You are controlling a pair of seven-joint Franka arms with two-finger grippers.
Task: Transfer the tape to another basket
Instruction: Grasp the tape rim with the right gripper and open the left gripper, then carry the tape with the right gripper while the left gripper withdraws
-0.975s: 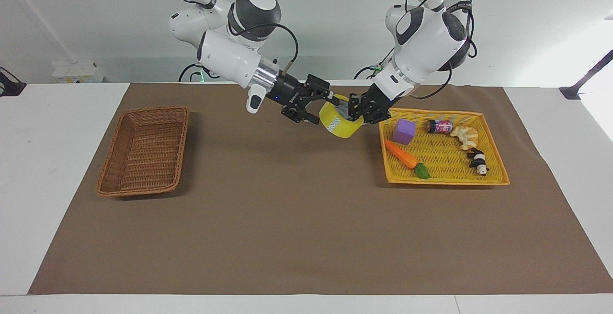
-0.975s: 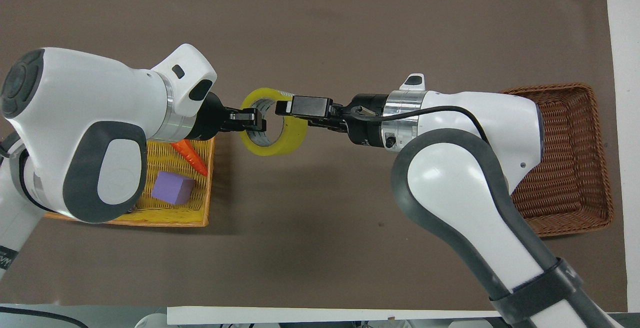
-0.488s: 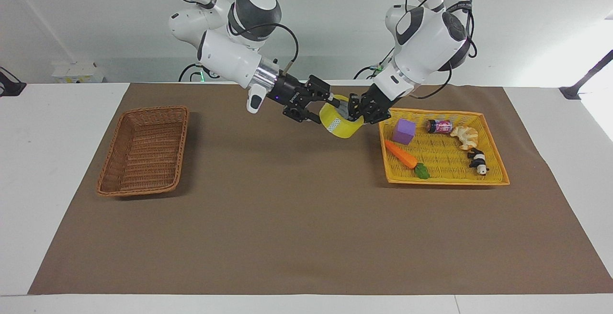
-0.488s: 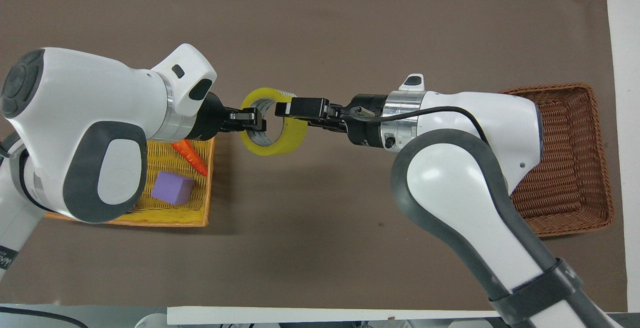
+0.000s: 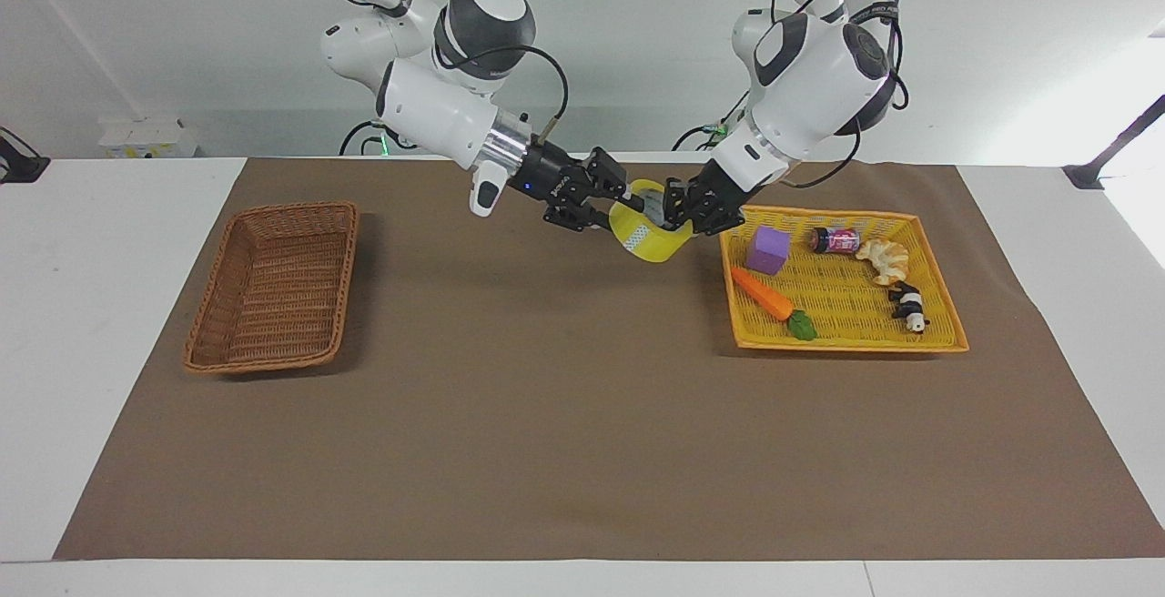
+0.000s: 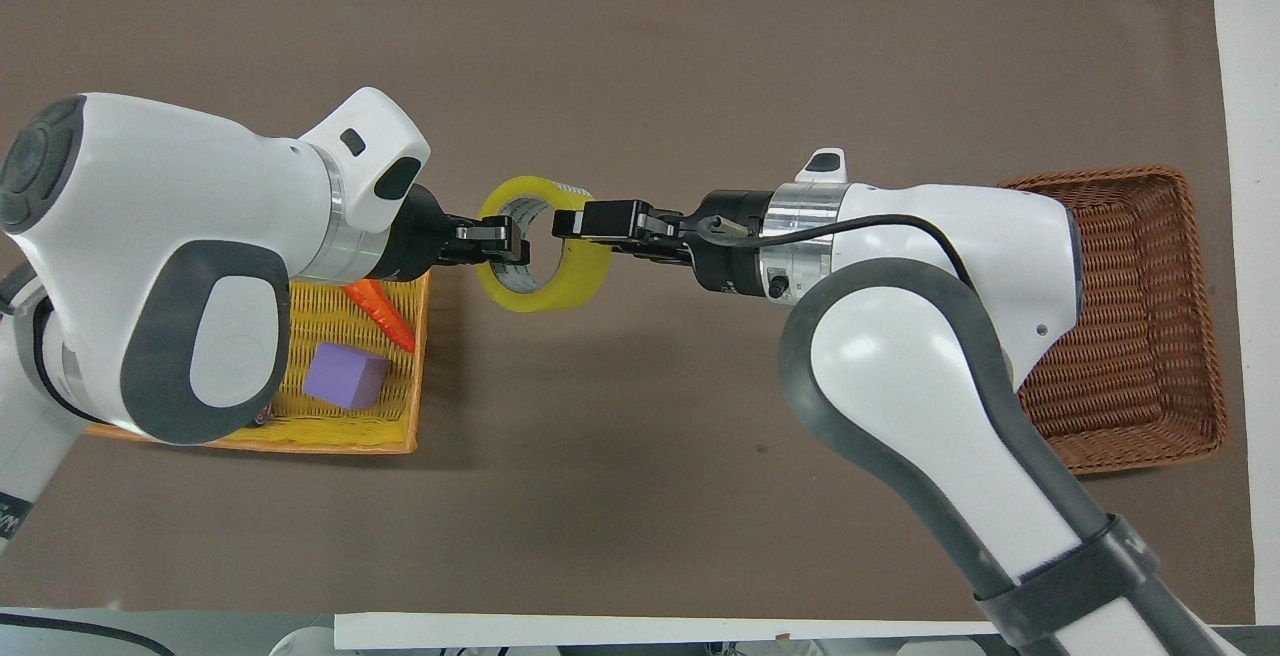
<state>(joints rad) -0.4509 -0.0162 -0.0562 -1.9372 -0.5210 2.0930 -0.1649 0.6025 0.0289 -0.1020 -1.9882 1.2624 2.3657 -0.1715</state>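
Now both grippers [image 5: 648, 206] on tape [image 5: 648, 242]

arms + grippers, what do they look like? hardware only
Both arms have glossy white shells with dark grey joint caps. Each wrist ends in a silver metal ring, then a black linkage-style two-finger gripper: left gripper, right gripper. Black cables loop outside along both forearms. The right arm's wrist carries a white tab with a dark button.

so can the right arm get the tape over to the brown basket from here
Probably, once the left gripper lets go: both grippers are shut on the tape in mid-air. The mat between it and the brown basket, at the right arm's end, is bare.
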